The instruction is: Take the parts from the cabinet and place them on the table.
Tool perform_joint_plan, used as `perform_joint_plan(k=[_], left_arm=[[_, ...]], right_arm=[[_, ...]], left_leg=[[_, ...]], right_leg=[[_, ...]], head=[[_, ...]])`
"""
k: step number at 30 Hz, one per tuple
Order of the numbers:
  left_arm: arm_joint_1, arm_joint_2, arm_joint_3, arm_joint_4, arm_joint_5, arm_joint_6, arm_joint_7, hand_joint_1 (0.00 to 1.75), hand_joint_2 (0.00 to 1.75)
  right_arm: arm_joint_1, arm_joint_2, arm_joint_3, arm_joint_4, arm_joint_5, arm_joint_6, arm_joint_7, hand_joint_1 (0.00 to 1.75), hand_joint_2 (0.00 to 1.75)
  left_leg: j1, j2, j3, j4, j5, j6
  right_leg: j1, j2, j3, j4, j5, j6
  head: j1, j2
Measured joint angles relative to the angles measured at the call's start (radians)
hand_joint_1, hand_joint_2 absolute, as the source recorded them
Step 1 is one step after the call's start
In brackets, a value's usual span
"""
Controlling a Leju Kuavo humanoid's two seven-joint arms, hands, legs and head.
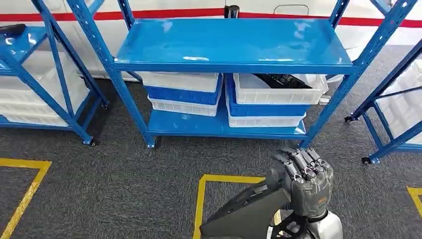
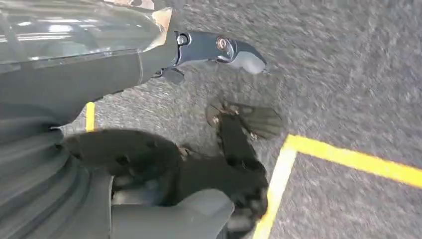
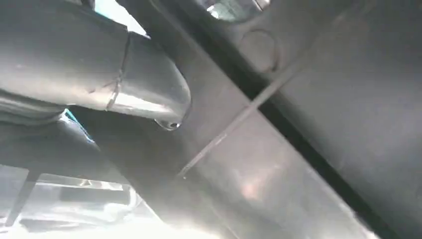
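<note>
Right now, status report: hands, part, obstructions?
Right hand grips dark part, well above the carpet. Left hand hanging, state unclear. More dark parts in white bin on blue rack ahead.

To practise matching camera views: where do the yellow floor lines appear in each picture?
Head view: yellow lines at bottom centre and both bottom corners.
Left wrist view: one corner right of centre, running to the right edge.
Right wrist view: not in it; the dark part sits close before the camera.
Shared landmark: the grey carpet.
</note>
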Motion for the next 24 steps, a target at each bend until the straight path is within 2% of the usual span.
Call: perform_joint_plan(k=[1, 2, 3, 4, 5, 6, 7, 8, 9, 10, 11, 12, 13, 15, 16, 17, 18, 19, 20, 21, 22, 23, 24], left_arm=[[0.005, 0.002, 0.002, 0.000, 0.000, 0.002, 0.002, 0.00, 1.75], [0.007, 0.005, 0.003, 0.000, -0.001, 0.003, 0.006, 0.00, 1.75], [0.009, 0.006, 0.004, 0.000, -0.002, 0.003, 0.011, 0.00, 1.75], [0.010, 0.008, 0.004, 0.000, -0.003, 0.000, 0.017, 0.00, 1.75], [0.011, 0.013, 0.005, 0.000, -0.004, -0.004, 0.025, 0.00, 1.75], [0.014, 0.018, 0.005, 0.000, -0.007, -0.008, 0.032, 0.00, 1.75], [0.017, 0.019, 0.005, 0.000, -0.015, -0.013, 0.040, 0.00, 1.75], [0.019, 0.023, 0.005, 0.000, -0.017, -0.015, 0.043, 0.00, 1.75], [0.020, 0.026, 0.005, 0.000, -0.022, -0.016, 0.044, 0.00, 1.75], [0.020, 0.027, 0.005, 0.000, -0.023, -0.017, 0.044, 0.00, 1.75], [0.019, 0.029, 0.005, 0.000, -0.023, -0.019, 0.044, 0.00, 1.75], [0.016, 0.035, 0.005, -0.001, -0.024, -0.019, 0.044, 0.00, 1.75], [0.016, 0.035, 0.005, -0.001, -0.024, -0.020, 0.044, 0.00, 1.75], [0.018, 0.036, 0.005, -0.001, -0.024, -0.022, 0.045, 0.00, 1.75], [0.018, 0.038, 0.005, -0.001, -0.026, -0.022, 0.047, 0.00, 1.75], [0.018, 0.038, 0.005, -0.001, -0.029, -0.023, 0.048, 0.00, 1.75], [0.017, 0.037, 0.005, -0.001, -0.034, -0.024, 0.052, 0.00, 1.75], [0.015, 0.037, 0.005, -0.001, -0.034, -0.024, 0.056, 0.00, 1.75], [0.016, 0.037, 0.005, -0.001, -0.035, -0.025, 0.058, 0.00, 1.75], [0.017, 0.037, 0.005, -0.001, -0.035, -0.026, 0.058, 0.00, 1.75], [0.016, 0.037, 0.005, -0.001, -0.035, -0.027, 0.058, 0.00, 1.75], [0.017, 0.037, 0.005, -0.001, -0.035, -0.029, 0.057, 0.00, 1.75], [0.017, 0.037, 0.005, -0.001, -0.035, -0.033, 0.056, 0.00, 1.75]], right_arm=[[0.000, 0.003, -0.001, 0.008, 0.000, 0.000, 0.000, 1.75, 0.00], [0.001, 0.005, -0.001, 0.012, 0.001, 0.000, 0.000, 1.75, 0.00], [0.000, 0.008, -0.002, 0.015, -0.002, 0.000, 0.000, 1.75, 0.00], [-0.001, 0.010, -0.003, 0.018, -0.003, 0.000, 0.002, 1.75, 0.00], [0.001, 0.010, -0.003, 0.021, -0.003, 0.000, 0.003, 1.75, 0.00], [0.004, 0.010, -0.003, 0.025, -0.004, 0.000, 0.003, 1.75, 0.00], [0.008, 0.010, -0.005, 0.029, -0.006, 0.000, 0.001, 1.75, 0.00], [0.010, 0.010, -0.006, 0.032, -0.008, 0.000, -0.002, 1.75, 0.00], [0.013, 0.011, -0.008, 0.035, -0.010, 0.000, -0.004, 1.75, 0.00], [0.015, 0.013, -0.011, 0.037, -0.011, 0.000, -0.004, 1.75, 0.00], [0.016, 0.014, -0.014, 0.039, -0.012, 0.000, -0.004, 1.75, 0.00], [0.017, 0.016, -0.016, 0.039, -0.012, 0.000, -0.004, 1.75, 0.00], [0.015, 0.017, -0.016, 0.040, -0.012, 0.000, -0.004, 1.75, 0.00], [0.016, 0.023, -0.017, 0.042, -0.013, 0.000, -0.004, 1.75, 0.00], [0.019, 0.024, -0.018, 0.042, -0.010, 0.000, -0.004, 1.75, 0.00], [0.020, 0.026, -0.019, 0.043, -0.004, 0.000, -0.003, 1.75, 0.00], [0.020, 0.027, -0.019, 0.044, 0.003, 0.000, 0.000, 1.75, 0.00], [0.020, 0.028, -0.019, 0.045, 0.008, 0.000, 0.003, 1.75, 0.00], [0.021, 0.029, -0.019, 0.047, 0.012, 0.000, 0.005, 1.75, 0.00], [0.022, 0.029, -0.020, 0.049, 0.015, 0.000, 0.010, 1.75, 0.00], [0.024, 0.029, -0.020, 0.050, 0.020, 0.000, 0.017, 1.75, 0.00], [0.027, 0.029, -0.020, 0.050, 0.024, 0.000, 0.026, 1.75, 0.00], [0.028, 0.028, -0.020, 0.050, 0.024, 0.000, 0.031, 1.75, 0.00]], left_leg=[[0.007, 0.000, -0.006, 0.004, 0.001, -0.005], [0.011, -0.003, -0.016, 0.021, -0.032, -0.009], [0.010, -0.004, -0.035, 0.073, -0.099, -0.012], [0.011, -0.006, -0.060, 0.156, -0.165, -0.016], [0.011, -0.006, -0.081, 0.235, -0.208, -0.018], [0.011, -0.006, -0.094, 0.302, -0.231, -0.017], [0.011, -0.006, -0.089, 0.333, -0.229, -0.015], [0.011, -0.006, -0.062, 0.314, -0.208, -0.009], [0.010, -0.006, -0.016, 0.258, -0.179, -0.002], [0.009, -0.008, 0.044, 0.175, -0.152, 0.007], [0.004, -0.013, 0.112, 0.080, -0.141, 0.020], [-0.001, -0.018, 0.160, 0.002, -0.173, 0.034], [-0.006, -0.014, 0.161, -0.001, -0.160, 0.024], [-0.018, -0.016, 0.155, -0.005, -0.151, 0.030], [-0.018, -0.015, 0.152, -0.017, -0.136, 0.036], [-0.006, -0.007, 0.150, -0.031, -0.118, 0.037], [-0.008, -0.006, 0.138, -0.033, -0.108, 0.043], [-0.008, -0.006, 0.125, -0.032, -0.097, 0.044], [-0.009, -0.005, 0.111, -0.032, -0.087, 0.044], [-0.009, -0.003, 0.092, -0.031, -0.073, 0.043], [-0.009, -0.001, 0.077, -0.030, -0.063, 0.042], [-0.008, 0.001, 0.061, -0.030, -0.051, 0.039], [-0.007, 0.001, 0.046, -0.027, -0.041, 0.036]], right_leg=[[-0.008, -0.002, -0.008, -0.001, 0.008, -0.014], [-0.006, -0.003, -0.015, 0.000, 0.017, -0.029], [-0.002, -0.004, -0.019, 0.000, 0.027, -0.045], [0.002, -0.005, -0.033, 0.001, 0.038, -0.059], [0.006, -0.006, -0.045, 0.002, 0.048, -0.063], [0.011, -0.006, -0.057, 0.003, 0.057, -0.065], [0.015, -0.006, -0.069, 0.003, 0.065, -0.066], [0.018, -0.006, -0.079, 0.004, 0.073, -0.066], [0.021, -0.005, -0.089, 0.004, 0.080, -0.065], [0.024, -0.004, -0.096, 0.004, 0.088, -0.065], [0.024, -0.003, -0.101, 0.004, 0.095, -0.062], [0.023, -0.003, -0.106, 0.004, 0.101, -0.057], [0.024, -0.004, -0.104, 0.001, 0.108, -0.049], [0.015, -0.006, -0.106, -0.001, 0.121, -0.031], [0.019, -0.006, -0.107, -0.008, 0.130, -0.023], [0.019, -0.007, -0.112, 0.009, 0.113, -0.025], [0.021, -0.004, -0.135, 0.037, 0.073, -0.032], [0.019, -0.004, -0.156, 0.098, 0.017, -0.041], [0.018, -0.004, -0.176, 0.172, -0.031, -0.045], [0.017, -0.004, -0.198, 0.258, -0.069, -0.041], [0.016, -0.004, -0.202, 0.301, -0.073, -0.032], [0.014, -0.004, -0.185, 0.305, -0.054, -0.018], [0.012, -0.004, -0.150, 0.270, -0.022, -0.004]], head=[[-0.002, 0.000], [-0.003, 0.000], [-0.002, 0.000], [-0.008, 0.000], [-0.006, 0.000], [-0.007, 0.000], [-0.007, 0.000], [-0.007, 0.000], [-0.007, 0.000], [-0.006, 0.000], [-0.007, 0.000], [-0.006, 0.000], [-0.003, 0.000], [-0.012, 0.000], [-0.010, 0.000], [-0.011, 0.000], [-0.008, 0.000], [-0.004, 0.000], [-0.003, 0.000], [-0.004, 0.000], [0.000, 0.000], [-0.001, 0.000], [0.000, 0.000]])
